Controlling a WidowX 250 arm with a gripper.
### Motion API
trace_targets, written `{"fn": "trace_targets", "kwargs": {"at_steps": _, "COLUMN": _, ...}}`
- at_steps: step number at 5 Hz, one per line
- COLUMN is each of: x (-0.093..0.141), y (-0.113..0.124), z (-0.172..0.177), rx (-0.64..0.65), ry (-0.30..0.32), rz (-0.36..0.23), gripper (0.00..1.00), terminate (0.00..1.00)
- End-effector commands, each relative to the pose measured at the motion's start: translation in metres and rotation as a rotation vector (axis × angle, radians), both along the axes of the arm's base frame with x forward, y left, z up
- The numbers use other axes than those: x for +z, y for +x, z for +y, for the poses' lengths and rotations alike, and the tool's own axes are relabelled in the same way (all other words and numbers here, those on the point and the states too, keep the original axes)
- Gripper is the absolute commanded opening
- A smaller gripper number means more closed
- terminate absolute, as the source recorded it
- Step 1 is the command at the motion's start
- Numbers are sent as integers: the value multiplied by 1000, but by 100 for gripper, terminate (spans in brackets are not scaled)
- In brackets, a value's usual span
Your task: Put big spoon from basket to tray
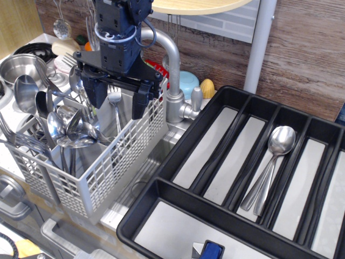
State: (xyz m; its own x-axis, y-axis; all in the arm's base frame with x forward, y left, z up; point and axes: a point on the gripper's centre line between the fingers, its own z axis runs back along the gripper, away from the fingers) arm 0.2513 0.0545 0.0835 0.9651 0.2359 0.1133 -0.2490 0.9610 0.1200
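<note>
Hand [117,102] hangs over the basket [108,178], its 2 dark fingers [141,101] spread apart, nothing pinched between them. A fork [115,105] stands upright in the gap between the fingers, tines up; whether it touches either finger I cannot tell.

Progress: 2 spoons [269,164] already lie together in a long slot of the tray [178,145], well off to the hand's right and lower in view, bowls toward the far end. Judged from this, part of the job is done. More big spoons [64,127] stand bowl-up in the basket, below and to the hand's left, crowded with ladles [25,91] and other cutlery. No spoon is held now, so a pick is what remains: lower, close on 1 handle or bowl, lift, carry right, set down.

Edges and room:
- Basket's lattice wall sits just under the right finger; little slack there.
- Tap [172,81] stands right beside the hand, on its right and slightly behind, directly on the route to the tray. Likely needs a lift clear before travelling.
- Tray slots are long, mostly bare and open from above, with raised black dividers between them.
- Spoons in the basket overlap; a neighbour could come up too.
</note>
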Motion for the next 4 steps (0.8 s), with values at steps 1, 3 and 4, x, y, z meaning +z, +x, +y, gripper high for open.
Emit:
{"fn": "trace_targets", "kwargs": {"at_steps": 1, "x": 0, "y": 0, "z": 0, "rx": 0, "ry": 0, "rz": 0, "gripper": 100, "terminate": 0}}
{"fn": "trace_targets", "kwargs": {"at_steps": 3, "x": -4, "y": -18, "z": 2, "rx": -501, "ry": 211, "rz": 30, "gripper": 100, "terminate": 0}}
{"fn": "trace_targets", "kwargs": {"at_steps": 4, "x": -12, "y": -26, "z": 5, "rx": -755, "ry": 258, "rz": 52, "gripper": 100, "terminate": 0}}
